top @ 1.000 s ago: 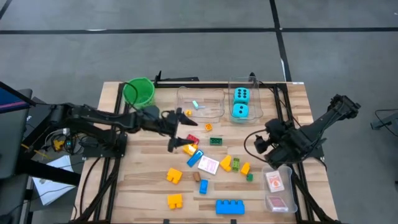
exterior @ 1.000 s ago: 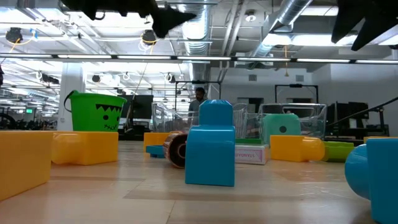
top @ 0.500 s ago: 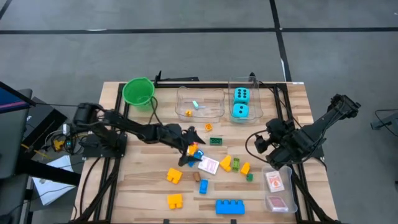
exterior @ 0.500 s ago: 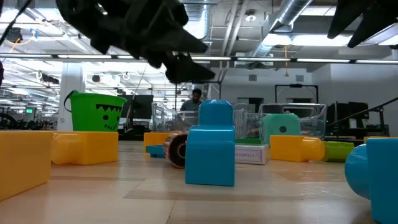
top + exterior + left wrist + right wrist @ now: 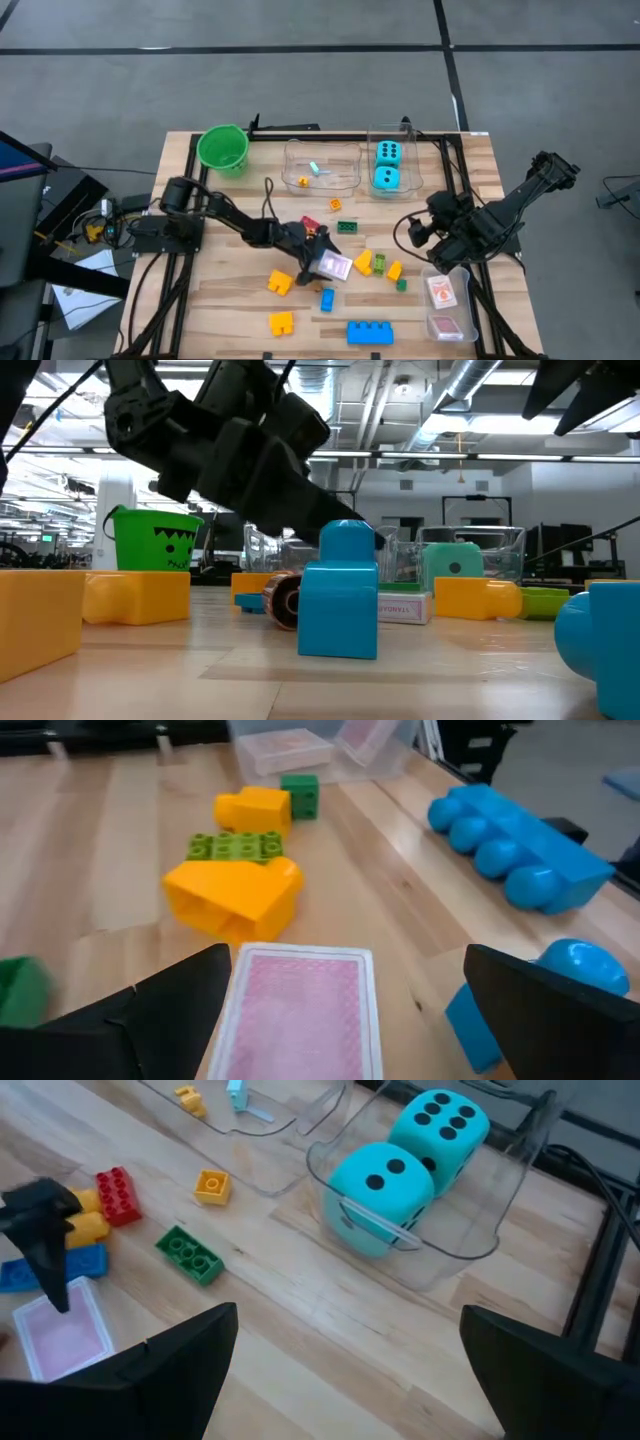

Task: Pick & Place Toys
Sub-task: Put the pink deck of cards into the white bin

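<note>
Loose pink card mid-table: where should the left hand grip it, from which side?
The pink card lies flat on the table, so probably its long edges, from the left at a shallow slant. The open left hand already straddles those edges. The orange block sits just past its far end.

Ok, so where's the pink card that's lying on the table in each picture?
High view: the pink card lies mid-table, right at the tip of the left arm.
Low view: I cannot pick it out there.
Left wrist view: bottom middle, between the open jaws of the left gripper.
Right wrist view: bottom-left corner.
Shared landmark: the left gripper, right by the card.
</note>
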